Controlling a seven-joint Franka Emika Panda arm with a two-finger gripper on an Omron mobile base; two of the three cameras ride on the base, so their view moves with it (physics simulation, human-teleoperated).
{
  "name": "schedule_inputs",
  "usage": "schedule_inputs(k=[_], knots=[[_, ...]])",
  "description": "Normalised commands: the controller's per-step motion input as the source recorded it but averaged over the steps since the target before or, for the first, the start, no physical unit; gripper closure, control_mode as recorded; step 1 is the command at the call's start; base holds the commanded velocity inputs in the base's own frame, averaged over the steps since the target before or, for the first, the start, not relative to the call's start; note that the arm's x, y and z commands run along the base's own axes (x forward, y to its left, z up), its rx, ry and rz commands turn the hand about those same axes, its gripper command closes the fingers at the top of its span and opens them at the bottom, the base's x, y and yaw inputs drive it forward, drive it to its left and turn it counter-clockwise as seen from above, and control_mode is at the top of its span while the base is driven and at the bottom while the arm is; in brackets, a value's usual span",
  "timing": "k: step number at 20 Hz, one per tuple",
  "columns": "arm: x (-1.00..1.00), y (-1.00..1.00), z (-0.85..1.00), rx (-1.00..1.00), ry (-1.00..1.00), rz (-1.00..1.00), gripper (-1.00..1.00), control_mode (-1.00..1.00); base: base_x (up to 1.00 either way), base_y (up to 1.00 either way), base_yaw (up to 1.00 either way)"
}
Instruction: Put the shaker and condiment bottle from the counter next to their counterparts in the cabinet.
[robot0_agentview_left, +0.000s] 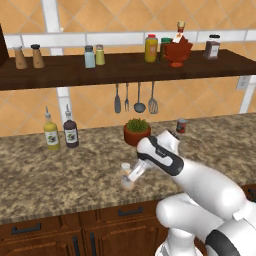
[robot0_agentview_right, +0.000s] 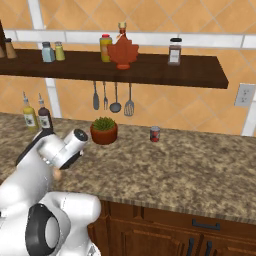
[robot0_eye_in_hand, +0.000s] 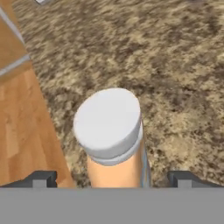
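We count four shakers (robot0_agentview_left: 20, 57) and four bottles (robot0_agentview_left: 151, 48) on the shelf (robot0_agentview_left: 75, 75), three bottles (robot0_agentview_left: 50, 134) on the counter (robot0_agentview_left: 60, 175), four utensils (robot0_agentview_left: 139, 97).

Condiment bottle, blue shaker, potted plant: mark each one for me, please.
condiment bottle (robot0_eye_in_hand: 109, 127), hand view, on its pale cap top.
blue shaker (robot0_agentview_left: 89, 57), left base view, on its translucent body, on the shelf.
potted plant (robot0_agentview_right: 104, 134), right base view, on the front of its red-brown pot.
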Motion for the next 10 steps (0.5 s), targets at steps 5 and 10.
schedule_inputs(k=[5, 10], knots=[[0.00, 0.02, -0.59, -0.01, 0.00, -0.10, 1.00, -1.00, 0.00, 0.00, 0.00], [-0.08, -0.27, 0.19, 0.11, 0.00, 0.00, 1.00, -1.00, 0.00, 0.00, 0.00]])
